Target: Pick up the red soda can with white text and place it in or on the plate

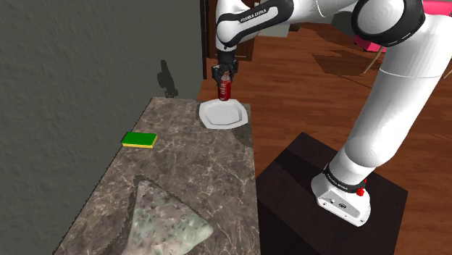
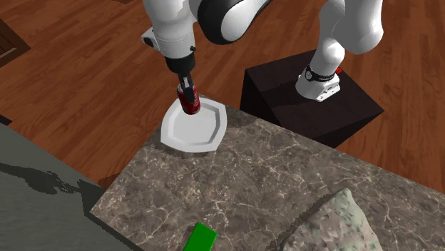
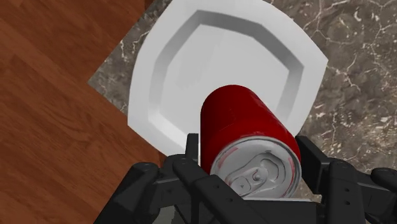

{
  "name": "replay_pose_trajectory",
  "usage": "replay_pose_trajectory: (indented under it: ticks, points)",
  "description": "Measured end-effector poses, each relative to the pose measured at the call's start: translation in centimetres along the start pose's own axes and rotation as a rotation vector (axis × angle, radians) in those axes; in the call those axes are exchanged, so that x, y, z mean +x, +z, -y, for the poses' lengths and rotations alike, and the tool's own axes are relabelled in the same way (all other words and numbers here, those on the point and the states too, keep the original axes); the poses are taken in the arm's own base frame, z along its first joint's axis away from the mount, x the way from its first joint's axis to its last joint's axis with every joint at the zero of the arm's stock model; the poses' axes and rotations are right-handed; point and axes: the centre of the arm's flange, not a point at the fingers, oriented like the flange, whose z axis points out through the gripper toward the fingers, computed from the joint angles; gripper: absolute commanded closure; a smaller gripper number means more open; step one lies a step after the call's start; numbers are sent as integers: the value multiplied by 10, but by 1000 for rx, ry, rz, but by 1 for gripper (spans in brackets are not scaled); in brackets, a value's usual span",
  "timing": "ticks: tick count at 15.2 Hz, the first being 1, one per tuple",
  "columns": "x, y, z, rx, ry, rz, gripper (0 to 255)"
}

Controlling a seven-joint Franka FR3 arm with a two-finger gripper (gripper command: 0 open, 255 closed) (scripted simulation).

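My black gripper [image 1: 224, 78] is shut on the red soda can [image 1: 224, 90], holding it upright by its top. The can [image 2: 190, 103] hangs a little above the white octagonal plate [image 2: 207, 130], over the plate's side nearest the counter corner. In the wrist view the can [image 3: 238, 121] sits clasped between the two fingers [image 3: 191, 149], its silver lid toward the camera, with the plate [image 3: 184, 63] beneath it. The plate [image 1: 237, 117] lies at the far corner of the marble counter.
A green and yellow sponge [image 1: 139, 140] lies on the counter toward the shoulder view's left. A mottled grey-green wedge-shaped thing [image 1: 163, 221] rests near the counter's front. The dark stand [image 1: 290, 195] sits beside the counter. Wood floor [image 3: 51, 127] lies past the counter edge.
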Motion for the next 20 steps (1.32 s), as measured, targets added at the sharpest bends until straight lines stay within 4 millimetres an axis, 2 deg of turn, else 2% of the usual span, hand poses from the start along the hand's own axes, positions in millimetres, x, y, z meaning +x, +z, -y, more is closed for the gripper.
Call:
replay_pose_trajectory:
  ticks: [18,20]
  points:
    - [2,94,-1,0,-1,0,255]
    - [2,99,-1,0,-1,1,255]
